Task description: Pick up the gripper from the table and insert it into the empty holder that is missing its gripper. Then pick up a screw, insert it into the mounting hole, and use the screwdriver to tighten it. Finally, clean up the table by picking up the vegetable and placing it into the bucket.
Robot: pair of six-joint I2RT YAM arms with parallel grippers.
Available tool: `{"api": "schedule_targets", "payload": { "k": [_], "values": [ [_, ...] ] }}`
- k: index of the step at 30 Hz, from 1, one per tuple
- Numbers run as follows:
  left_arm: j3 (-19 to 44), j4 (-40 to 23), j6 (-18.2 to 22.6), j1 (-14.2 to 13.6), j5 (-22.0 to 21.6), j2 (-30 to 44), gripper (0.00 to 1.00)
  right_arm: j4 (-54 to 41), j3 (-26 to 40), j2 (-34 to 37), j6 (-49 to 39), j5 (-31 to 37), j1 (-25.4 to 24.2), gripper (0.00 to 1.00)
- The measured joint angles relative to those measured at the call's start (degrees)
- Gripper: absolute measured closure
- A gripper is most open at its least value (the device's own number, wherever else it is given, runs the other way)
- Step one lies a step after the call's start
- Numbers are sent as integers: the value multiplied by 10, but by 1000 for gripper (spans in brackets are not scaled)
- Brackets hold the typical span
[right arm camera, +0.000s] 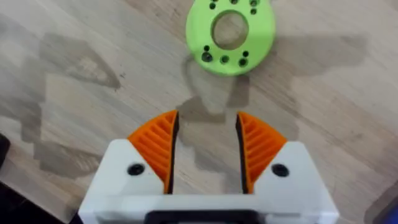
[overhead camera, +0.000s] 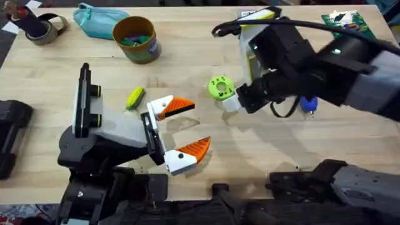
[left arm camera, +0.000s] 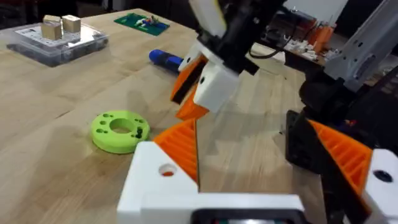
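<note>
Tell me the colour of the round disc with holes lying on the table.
Lime green. The gripper shows best in the right wrist view.

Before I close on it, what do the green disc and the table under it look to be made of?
The green disc looks like matte moulded or printed plastic: even lime colour, no shine, clean round holes in its face. The table looks like pale wood or a wood-look top: long grain streaks, low sheen. Which of the two it is can't be settled.
</note>
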Motion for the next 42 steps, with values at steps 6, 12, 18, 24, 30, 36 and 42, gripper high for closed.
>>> {"api": "schedule_targets", "payload": {
  "k": [6,12,18,24,30,36,42],
  "values": [
    [0,0,0,0,0,0,8,24,-14,-28,2,34,27,469],
    [0,0,0,0,0,0,8,63,-15,-11,2,45,31,469],
    [0,0,0,0,0,0,8,62,34,72,2,49,31,469],
    [0,0,0,0,0,0,8,65,63,104,4,49,31,469],
    [0,0,0,0,0,0,8,65,64,130,24,49,31,469],
    [0,0,0,0,0,0,8,66,64,142,35,49,31,469],
    [0,0,0,0,0,0,8,67,64,152,37,49,31,469]
  ]
}}
